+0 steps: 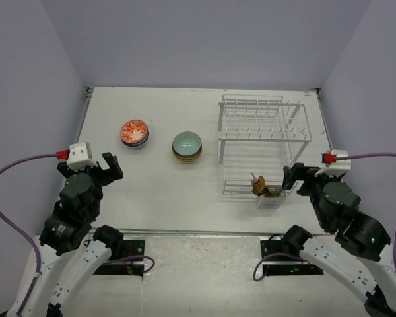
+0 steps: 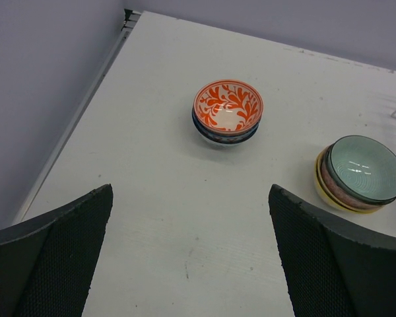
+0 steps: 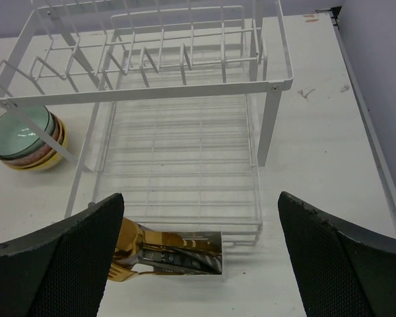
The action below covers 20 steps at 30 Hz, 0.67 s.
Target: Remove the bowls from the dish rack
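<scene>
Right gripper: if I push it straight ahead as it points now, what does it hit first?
Most likely the upper tier of the dish rack, just ahead between the open fingers of the right gripper, slightly left. Below it is the lower tier of the dish rack. Depth is unclear; it might pass above the rack.

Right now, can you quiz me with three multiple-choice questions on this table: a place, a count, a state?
1. Relative to the dish rack, the bowls sit: A inside it; B on the table to its left; C on top of it.
2. How many bowl stacks? A one; B two; C four.
3. The left gripper is: A open, empty; B shut on a bowl; C shut on a fork.
Answers: B, the dish rack holds none; B, an orange-topped stack and a teal-topped stack; A, its fingers stand wide apart.
</scene>
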Available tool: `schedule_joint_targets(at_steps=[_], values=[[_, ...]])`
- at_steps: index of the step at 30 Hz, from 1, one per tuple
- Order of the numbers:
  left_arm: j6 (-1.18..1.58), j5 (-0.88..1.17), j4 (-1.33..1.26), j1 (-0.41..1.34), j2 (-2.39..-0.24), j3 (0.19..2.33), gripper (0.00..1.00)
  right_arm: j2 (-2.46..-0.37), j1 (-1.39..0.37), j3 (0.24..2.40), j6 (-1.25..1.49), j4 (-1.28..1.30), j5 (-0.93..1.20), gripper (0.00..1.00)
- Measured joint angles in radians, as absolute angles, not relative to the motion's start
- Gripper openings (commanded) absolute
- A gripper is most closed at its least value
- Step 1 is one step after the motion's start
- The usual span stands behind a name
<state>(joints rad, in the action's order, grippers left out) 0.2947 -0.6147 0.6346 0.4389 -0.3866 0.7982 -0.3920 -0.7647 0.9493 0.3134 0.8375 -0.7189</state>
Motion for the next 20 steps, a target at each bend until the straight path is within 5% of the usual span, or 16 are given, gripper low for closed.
schedule_joint_targets(at_steps=[20], values=[[0.294, -0.591, 0.615, 0.439, -0.393, 0.759, 1.00, -0.370, -0.765, 0.916, 0.342, 0.800, -0.742, 0.99]])
